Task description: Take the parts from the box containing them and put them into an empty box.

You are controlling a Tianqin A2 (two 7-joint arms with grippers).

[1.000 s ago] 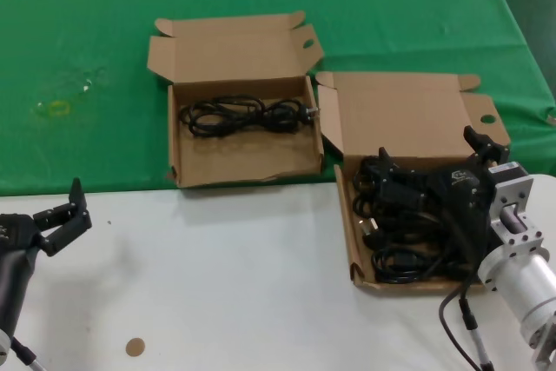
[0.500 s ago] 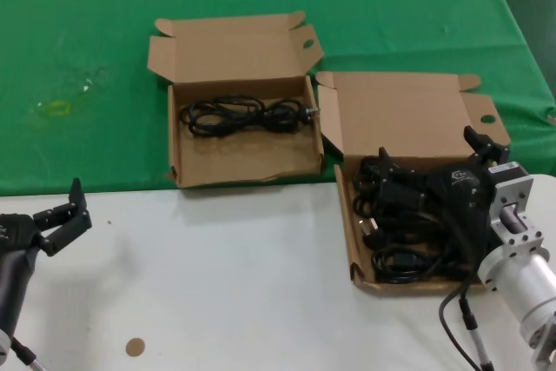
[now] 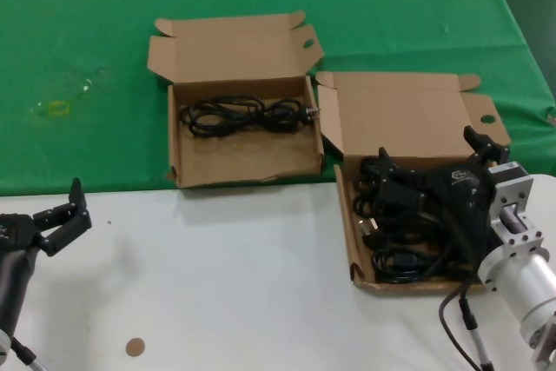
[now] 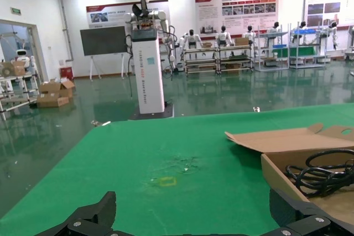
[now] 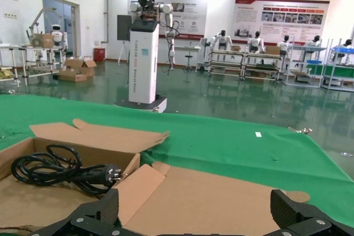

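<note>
Stillness is the news: across the last second nothing has shifted, neither arm nor any cable. Left hand (image 3: 62,217) hangs low over the white surface (image 3: 234,275), its fingers spread and holding nothing, well off to the near left of both boxes. Beyond it and to its right, on the green cloth (image 3: 87,58), sits the wide box with the wavy front edge (image 3: 243,167); it is no longer bare, since one coiled power cable (image 3: 243,115) lies along its back half, plug toward the neighbouring box. Further right, the squarish box (image 3: 354,249) holds the remaining power cables (image 3: 395,223) in a black heap. Right hand (image 3: 434,182) is held above that heap, fingers spread in the wrist view, touching no cable, though the arm's body covers the spot from above. With no motion either way, my reading is that the right arm is waiting above the box, open and not yet closing on a bundle; several transfers remain.
</note>
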